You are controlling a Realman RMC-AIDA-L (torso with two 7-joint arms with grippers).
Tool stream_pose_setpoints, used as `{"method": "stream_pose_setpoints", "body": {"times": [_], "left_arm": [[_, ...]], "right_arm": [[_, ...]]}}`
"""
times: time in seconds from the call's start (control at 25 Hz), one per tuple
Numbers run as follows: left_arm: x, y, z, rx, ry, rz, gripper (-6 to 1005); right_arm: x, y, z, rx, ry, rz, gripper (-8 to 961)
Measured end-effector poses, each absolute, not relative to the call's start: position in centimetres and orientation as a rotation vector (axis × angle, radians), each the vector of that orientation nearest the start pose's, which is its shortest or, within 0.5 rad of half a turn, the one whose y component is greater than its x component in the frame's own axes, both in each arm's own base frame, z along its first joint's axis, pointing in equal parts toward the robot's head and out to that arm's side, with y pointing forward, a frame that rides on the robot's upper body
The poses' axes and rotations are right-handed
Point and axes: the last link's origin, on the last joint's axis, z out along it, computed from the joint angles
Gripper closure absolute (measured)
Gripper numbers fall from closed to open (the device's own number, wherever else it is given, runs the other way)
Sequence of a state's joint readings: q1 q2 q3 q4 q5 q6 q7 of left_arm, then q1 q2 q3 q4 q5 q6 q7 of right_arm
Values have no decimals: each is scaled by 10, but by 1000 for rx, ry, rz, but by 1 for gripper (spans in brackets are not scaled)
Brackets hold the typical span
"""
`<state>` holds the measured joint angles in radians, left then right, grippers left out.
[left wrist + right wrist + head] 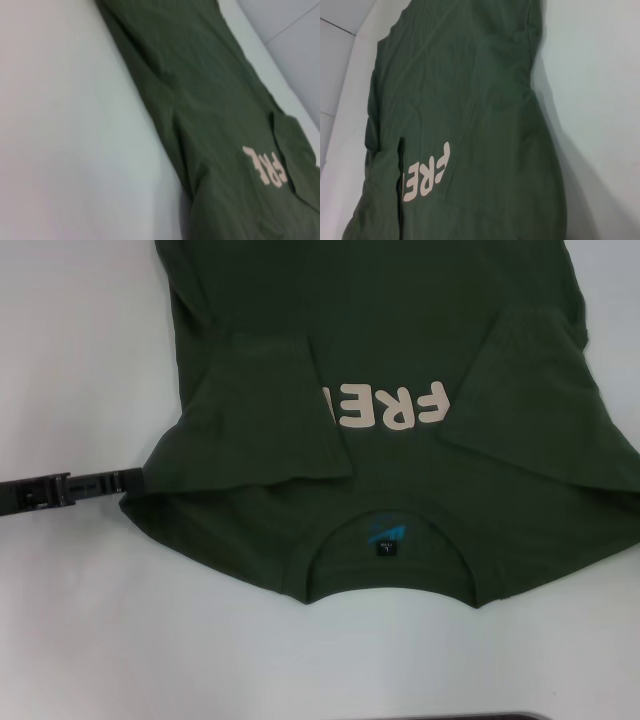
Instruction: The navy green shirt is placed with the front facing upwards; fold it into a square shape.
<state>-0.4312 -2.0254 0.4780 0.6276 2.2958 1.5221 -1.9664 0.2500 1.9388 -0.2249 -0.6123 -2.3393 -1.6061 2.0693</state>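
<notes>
Flat, navy green shirt (400, 360), left end effector (132, 482) touching its shoulder edge, grip unclear

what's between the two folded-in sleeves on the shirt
In the head view, the shirt has its left sleeve and right sleeve folded inward; between them lies the chest with the cream lettering, partly covered by the left sleeve.

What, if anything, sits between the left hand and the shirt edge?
Nothing visible. In the head view the left hand reaches in low from the robot's left, its tip already at the navy green shirt by the folded-in sleeve. Only bare white table surrounds it.
</notes>
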Motion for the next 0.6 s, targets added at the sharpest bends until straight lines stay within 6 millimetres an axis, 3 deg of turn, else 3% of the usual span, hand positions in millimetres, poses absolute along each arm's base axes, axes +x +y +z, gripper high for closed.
{"method": "stream_pose_setpoints", "body": {"times": [0.6], "left_arm": [[-336, 299, 14, -2394, -1680, -426, 176]], "right_arm": [[413, 216, 80, -1851, 1936, 695, 908]]}}
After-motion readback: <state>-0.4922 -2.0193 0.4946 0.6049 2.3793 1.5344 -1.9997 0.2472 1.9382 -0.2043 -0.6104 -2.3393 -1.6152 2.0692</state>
